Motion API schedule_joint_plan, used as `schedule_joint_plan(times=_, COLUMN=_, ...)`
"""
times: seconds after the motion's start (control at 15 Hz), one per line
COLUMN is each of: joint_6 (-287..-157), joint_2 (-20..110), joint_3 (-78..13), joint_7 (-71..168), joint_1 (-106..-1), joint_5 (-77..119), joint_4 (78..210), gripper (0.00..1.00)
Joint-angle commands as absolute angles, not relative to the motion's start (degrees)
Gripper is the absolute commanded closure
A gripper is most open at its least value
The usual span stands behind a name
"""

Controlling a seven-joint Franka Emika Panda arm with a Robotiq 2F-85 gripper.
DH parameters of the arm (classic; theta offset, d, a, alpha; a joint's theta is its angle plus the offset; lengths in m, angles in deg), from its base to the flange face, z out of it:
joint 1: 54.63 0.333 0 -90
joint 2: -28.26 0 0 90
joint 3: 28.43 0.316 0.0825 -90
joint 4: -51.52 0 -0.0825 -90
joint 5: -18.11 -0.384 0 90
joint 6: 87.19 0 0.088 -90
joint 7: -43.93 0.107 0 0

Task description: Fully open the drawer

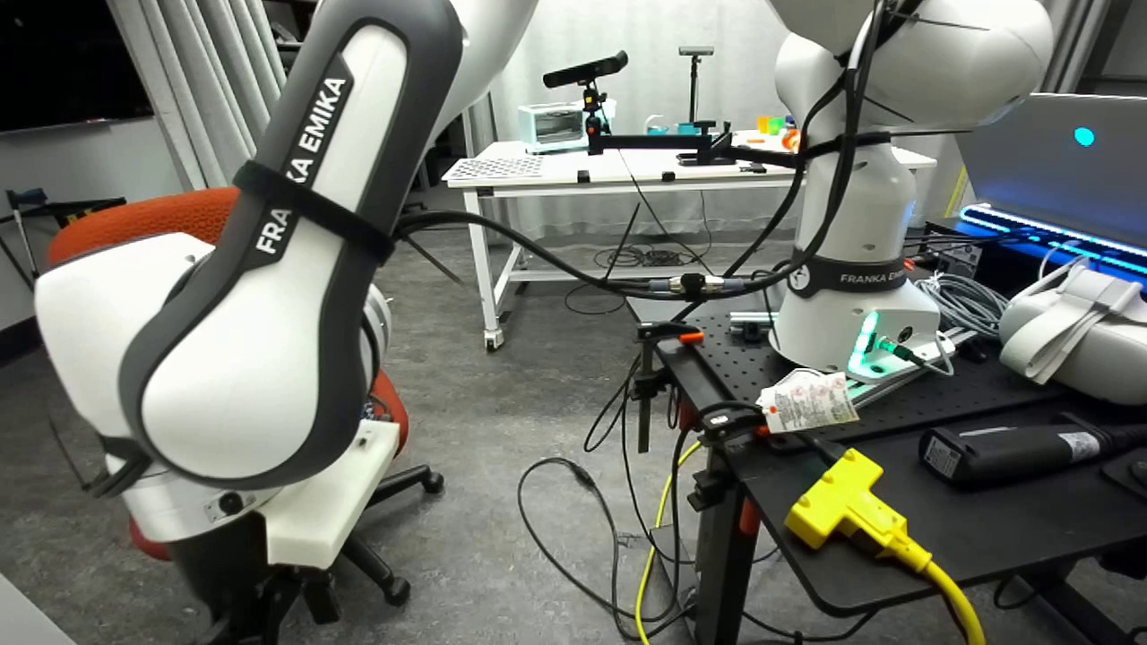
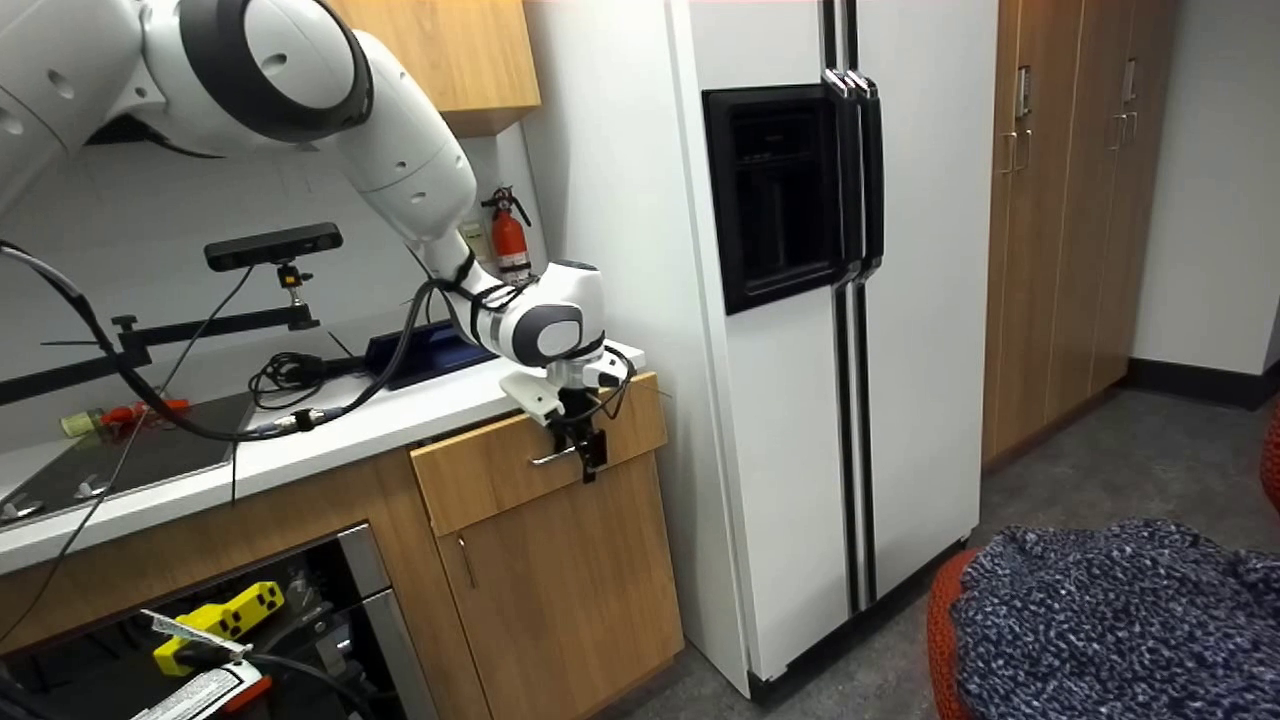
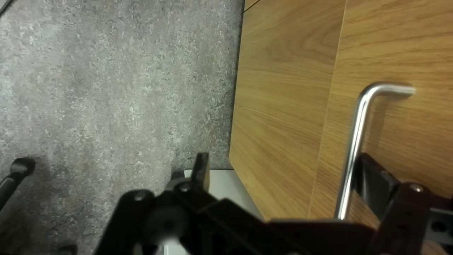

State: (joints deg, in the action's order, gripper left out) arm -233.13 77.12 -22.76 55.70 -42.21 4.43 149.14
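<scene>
The drawer shows its wood-grain front [image 2: 485,483] below the white counter in an exterior view. It seems to stand slightly out from the cabinet, with a narrow dark gap at its top left. Its inner walls and bottom are hidden. The silver bar handle [image 3: 357,131] shows in the wrist view on the drawer front [image 3: 407,141]. My gripper [image 3: 286,168] is open. One finger is behind the handle, between bar and front, touching or nearly touching the bar. The other finger is well apart, on the floor side. The gripper [image 2: 590,460] covers the handle's right part.
A cabinet door [image 2: 565,590] is below the drawer. A white fridge [image 2: 690,400] stands close on the right. A counter [image 2: 470,395] with a dark blue tray [image 2: 425,355] is above. Orange chairs [image 1: 148,219] stand nearby, one under a dark knitted cover [image 2: 1120,620].
</scene>
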Motion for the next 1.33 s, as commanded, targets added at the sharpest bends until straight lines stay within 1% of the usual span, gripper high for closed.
schedule_joint_plan(times=0.0, joint_6=-234.7, joint_2=70.5, joint_3=-27.9, joint_7=57.7, joint_1=-40.9, joint_5=9.8, joint_4=156.9, gripper=0.00)
schedule_joint_plan(times=0.4, joint_6=-241.3, joint_2=62.3, joint_3=-28.2, joint_7=57.3, joint_1=-43.1, joint_5=8.4, joint_4=167.5, gripper=0.00)
schedule_joint_plan(times=0.67, joint_6=-245.8, joint_2=59.5, joint_3=-27.2, joint_7=55.4, joint_1=-45.8, joint_5=7.3, joint_4=171.7, gripper=0.00)
schedule_joint_plan(times=1.13, joint_6=-255.1, joint_2=57.2, joint_3=-19.3, joint_7=48.4, joint_1=-55.4, joint_5=2.4, joint_4=177.7, gripper=0.00)
schedule_joint_plan(times=1.27, joint_6=-257.9, joint_2=53.7, joint_3=-17.4, joint_7=47.3, joint_1=-58.0, joint_5=2.2, joint_4=178.9, gripper=0.00)
